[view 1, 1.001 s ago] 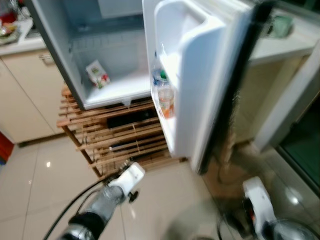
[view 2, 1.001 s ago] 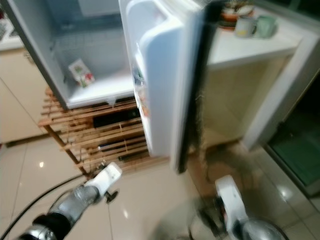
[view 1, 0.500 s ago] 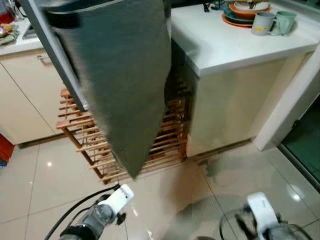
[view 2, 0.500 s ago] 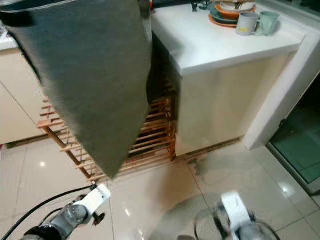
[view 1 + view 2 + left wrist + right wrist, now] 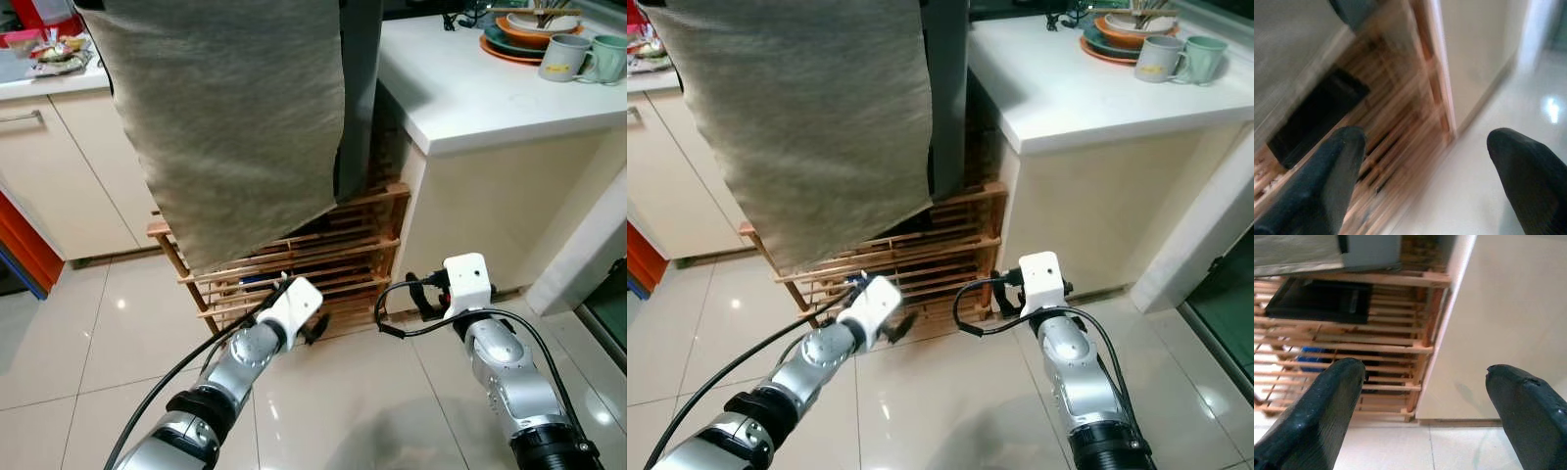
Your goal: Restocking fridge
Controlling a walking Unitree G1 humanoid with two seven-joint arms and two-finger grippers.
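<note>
Your grey fridge (image 5: 235,117) stands ajar on the slatted wooden rack (image 5: 323,255) holding a flat black box (image 5: 1322,301), both left gripper (image 5: 1420,161) and right gripper (image 5: 1425,401) spread, empty, low before it.

Home kitchen: counter (image 5: 470,93), dishes (image 5: 524,34), cabinets (image 5: 69,166).

Both silver arms reach forward and down, elbows bent, white wrist blocks leading. The left gripper (image 5: 1422,161) has its black fingers (image 5: 1327,181) spread wide, holding nothing. The right gripper (image 5: 1425,401) likewise has its fingers (image 5: 1528,406) wide apart and empty.
</note>
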